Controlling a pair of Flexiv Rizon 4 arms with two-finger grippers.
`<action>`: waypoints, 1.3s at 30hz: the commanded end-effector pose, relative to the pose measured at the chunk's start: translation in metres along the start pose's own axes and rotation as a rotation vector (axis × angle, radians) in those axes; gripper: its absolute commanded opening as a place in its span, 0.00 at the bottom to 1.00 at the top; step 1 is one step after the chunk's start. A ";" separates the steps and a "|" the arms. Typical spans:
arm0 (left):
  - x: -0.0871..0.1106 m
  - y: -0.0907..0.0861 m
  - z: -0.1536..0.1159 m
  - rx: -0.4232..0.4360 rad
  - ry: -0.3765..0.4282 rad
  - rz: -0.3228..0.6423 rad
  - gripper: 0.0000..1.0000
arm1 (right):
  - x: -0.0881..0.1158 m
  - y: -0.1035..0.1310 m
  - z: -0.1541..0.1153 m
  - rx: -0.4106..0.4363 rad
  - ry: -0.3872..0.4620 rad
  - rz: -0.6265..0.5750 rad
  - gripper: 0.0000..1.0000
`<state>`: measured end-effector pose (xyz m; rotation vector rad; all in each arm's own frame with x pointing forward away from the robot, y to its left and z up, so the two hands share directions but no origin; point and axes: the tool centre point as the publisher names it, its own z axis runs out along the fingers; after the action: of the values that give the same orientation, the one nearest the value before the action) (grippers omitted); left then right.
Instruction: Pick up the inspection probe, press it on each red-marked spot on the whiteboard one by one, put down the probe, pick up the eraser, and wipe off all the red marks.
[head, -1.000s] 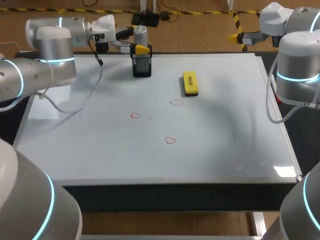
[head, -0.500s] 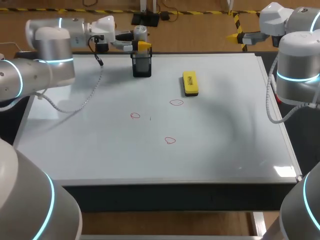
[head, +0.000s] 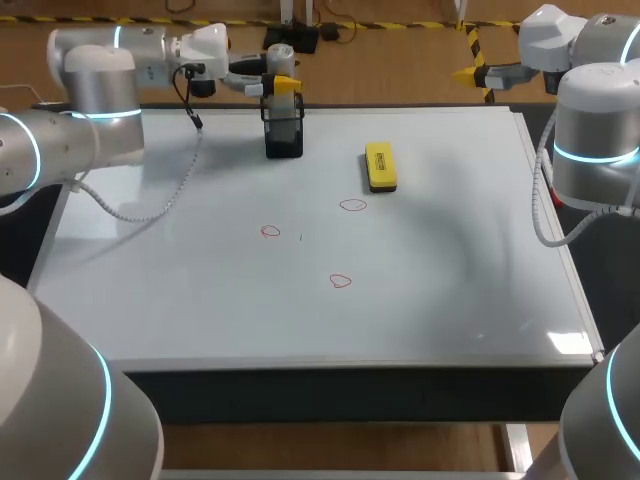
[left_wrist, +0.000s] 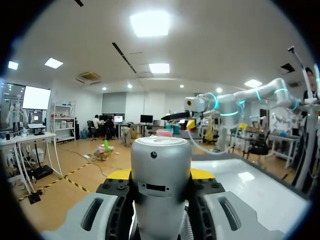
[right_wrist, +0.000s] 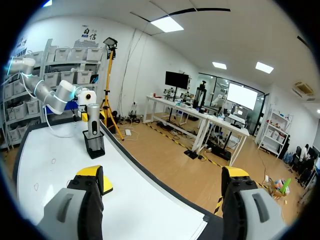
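Ok, L gripper (head: 277, 86) clamps silver cylindrical probe (left_wrist: 161, 185) over black box holder (head: 284, 133); R gripper (right_wrist: 163, 178) jaws wide. Risk: early sideways move snags holder, tips it.

A smooth, satin, metal-like finish is being shown by the probe (left_wrist: 161, 185). Ceiling light is being reflected by the glossy, smooth white surface of the whiteboard (head: 450, 300). The eraser (head: 380, 165) is being seen as smooth yellow plastic, and the holder (head: 284, 138) as matt black.
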<state>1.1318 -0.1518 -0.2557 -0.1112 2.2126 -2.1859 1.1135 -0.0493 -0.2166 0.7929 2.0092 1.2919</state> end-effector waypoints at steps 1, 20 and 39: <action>0.010 -0.015 -0.001 -0.013 -0.028 0.006 0.00 | 0.000 0.000 0.000 0.001 0.001 0.000 1.00; 0.021 -0.071 -0.005 0.009 -0.088 0.053 0.00 | 0.000 0.000 0.000 0.001 0.001 0.000 1.00; 0.031 -0.122 -0.032 0.074 -0.160 0.068 0.00 | 0.000 0.000 0.000 0.001 0.001 0.000 1.00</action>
<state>1.1142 -0.1328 -0.1367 -0.1500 2.0419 -2.1706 1.1135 -0.0493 -0.2166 0.7930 2.0092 1.2919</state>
